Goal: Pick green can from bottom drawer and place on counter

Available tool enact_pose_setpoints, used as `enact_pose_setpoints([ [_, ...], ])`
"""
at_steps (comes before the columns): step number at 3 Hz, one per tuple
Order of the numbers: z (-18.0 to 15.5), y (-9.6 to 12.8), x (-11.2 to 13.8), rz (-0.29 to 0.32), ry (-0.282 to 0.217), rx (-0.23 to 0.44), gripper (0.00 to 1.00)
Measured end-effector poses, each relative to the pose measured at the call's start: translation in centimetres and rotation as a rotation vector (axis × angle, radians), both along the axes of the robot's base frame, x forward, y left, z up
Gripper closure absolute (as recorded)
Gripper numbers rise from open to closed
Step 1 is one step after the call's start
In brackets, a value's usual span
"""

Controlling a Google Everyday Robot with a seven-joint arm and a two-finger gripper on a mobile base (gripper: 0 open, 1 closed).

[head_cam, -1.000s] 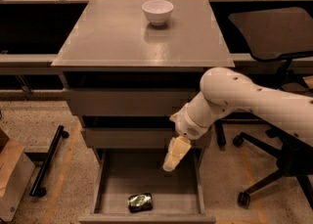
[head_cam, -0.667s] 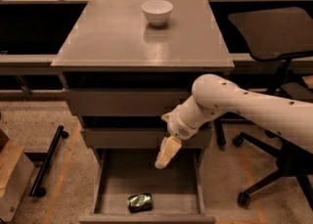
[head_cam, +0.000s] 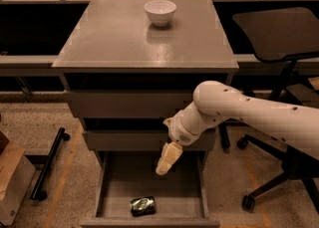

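Observation:
The green can lies on its side at the front of the open bottom drawer, a little left of its middle. My gripper hangs from the white arm over the drawer's back right part, above and to the right of the can, apart from it. The counter is the grey top of the cabinet and carries a white bowl near its back edge.
Two narrower grey drawers sit shut above the open one. A black office chair stands to the right. A black bar and a cardboard box lie on the floor at the left.
My arm and gripper have moved left and slightly down over the open drawer, closer to the can. The can and the bowl have not moved.

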State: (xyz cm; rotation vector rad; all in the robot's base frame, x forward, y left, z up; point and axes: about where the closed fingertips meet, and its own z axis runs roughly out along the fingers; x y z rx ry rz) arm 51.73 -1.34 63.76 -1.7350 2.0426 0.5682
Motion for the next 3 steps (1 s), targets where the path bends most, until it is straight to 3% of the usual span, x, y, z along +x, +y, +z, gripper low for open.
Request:
enact_pose_setpoints([
  [1, -2.9, 1.0, 0.0, -0.005, -0.005, 0.048, 0.00],
  [3, -10.1, 2.4, 1.0, 0.016, 0.036, 0.080, 0.00],
])
